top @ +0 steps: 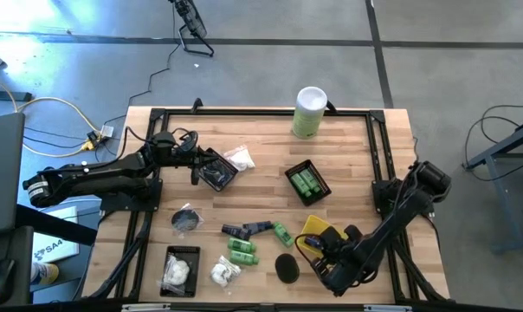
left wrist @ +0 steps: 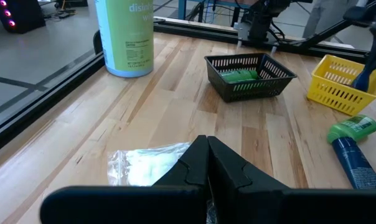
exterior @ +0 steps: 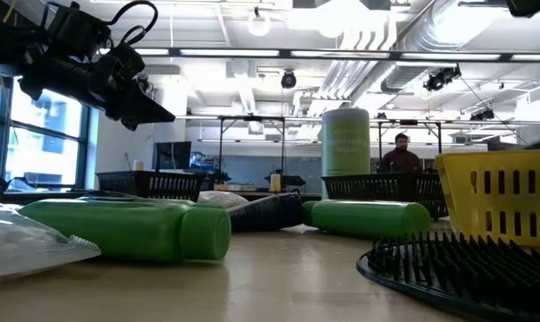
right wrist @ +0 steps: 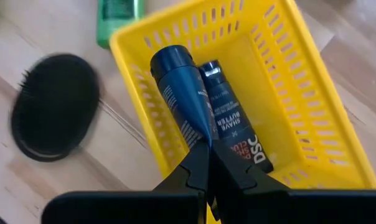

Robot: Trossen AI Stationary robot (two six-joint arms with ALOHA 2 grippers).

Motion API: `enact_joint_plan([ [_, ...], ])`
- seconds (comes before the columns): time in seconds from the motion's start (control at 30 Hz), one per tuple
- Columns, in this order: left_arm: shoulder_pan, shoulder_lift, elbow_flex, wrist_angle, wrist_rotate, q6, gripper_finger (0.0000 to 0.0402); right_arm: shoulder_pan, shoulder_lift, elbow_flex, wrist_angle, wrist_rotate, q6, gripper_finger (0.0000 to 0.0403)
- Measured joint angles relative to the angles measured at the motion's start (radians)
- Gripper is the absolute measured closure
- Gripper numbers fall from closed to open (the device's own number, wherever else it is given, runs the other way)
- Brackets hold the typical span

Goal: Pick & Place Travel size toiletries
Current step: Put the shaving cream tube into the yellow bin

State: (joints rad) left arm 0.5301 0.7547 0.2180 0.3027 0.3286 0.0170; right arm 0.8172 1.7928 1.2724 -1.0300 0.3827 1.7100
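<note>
Over the left half of the wooden table (top: 348, 147), the left tool (left wrist: 207, 163) hangs with fingers pressed together near a clear crinkly packet (left wrist: 147, 167), empty. Mid-table lie bright green little bottles (top: 242, 252) and a flat black round brush disc (top: 286, 267). At the right, the right tool (right wrist: 208, 163), also pressed together, hovers over the yellow plastic basket (right wrist: 312, 93) holding two dark navy tubes (right wrist: 185, 87).

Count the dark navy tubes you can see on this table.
4 navy tubes: two side by side in the yellow basket; two on the table, beside green bottles. Others may be hidden.
</note>
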Motion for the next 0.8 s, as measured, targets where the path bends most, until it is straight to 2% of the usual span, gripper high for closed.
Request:
enact_joint_plan([
  [0.2, 0.000, 0.000, 0.000, 0.000, 0.000, 0.000, 0.0402, -0.004, 0.022, 0.000, 0.001, -0.049, 0.000, 0.0399],
  [0.5, 0.000, 0.000, 0.000, 0.000, 0.000, 0.000, 0.0402, -0.015, 0.023, 0.000, 0.002, -0.045, -0.001, 0.0396],
  [0.8, 0.000, 0.000, 0.000, 0.000, 0.000, 0.000, 0.0402, -0.015, 0.023, 0.000, -0.002, -0.051, -0.011, 0.0311],
])
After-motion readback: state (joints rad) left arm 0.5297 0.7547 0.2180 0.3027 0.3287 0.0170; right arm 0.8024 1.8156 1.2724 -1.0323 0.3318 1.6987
